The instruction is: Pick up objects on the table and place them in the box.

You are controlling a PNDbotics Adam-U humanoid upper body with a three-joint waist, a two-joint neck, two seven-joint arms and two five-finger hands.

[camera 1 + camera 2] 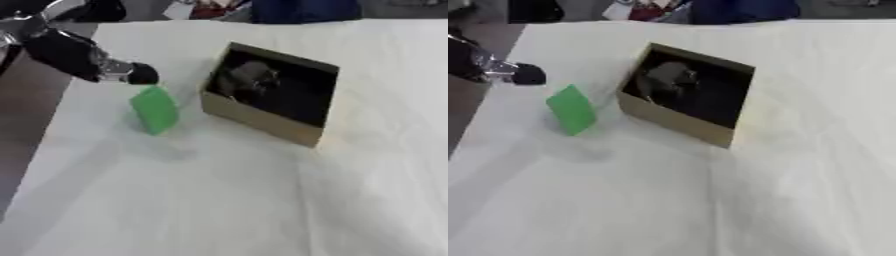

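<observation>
Table (219, 200): covered in white cloth, fills most of both views; cloth creased toward the near right.

Box (262, 117): open cardboard, dark inside, sits on the cloth to the right of the left hand, well apart from it. It lies askew to the table edges, one corner pointing toward the near right. Inside, against its left wall, a dark grey lump (249, 80); shape not resolvable beyond that.

Left arm (61, 52): black with a silver joint, comes in from the upper left corner and slants down toward the right.

Block (155, 109): green, chunky, roughly cube-shaped. Stands tilted lower than the left hand, its top edge well apart from the hand's dark tip, its lower end on the cloth. Between hand and box, nearer the hand. A faint shadow lies on the cloth below and to the right of it. Contact with the cloth: yes.

Left hand (140, 74): only a dark rounded end shows past the silver wrist, high above the table, clear of the block. Fingers not distinguishable; it neither grasps nor touches the block.

Right hand: in neither view.
</observation>
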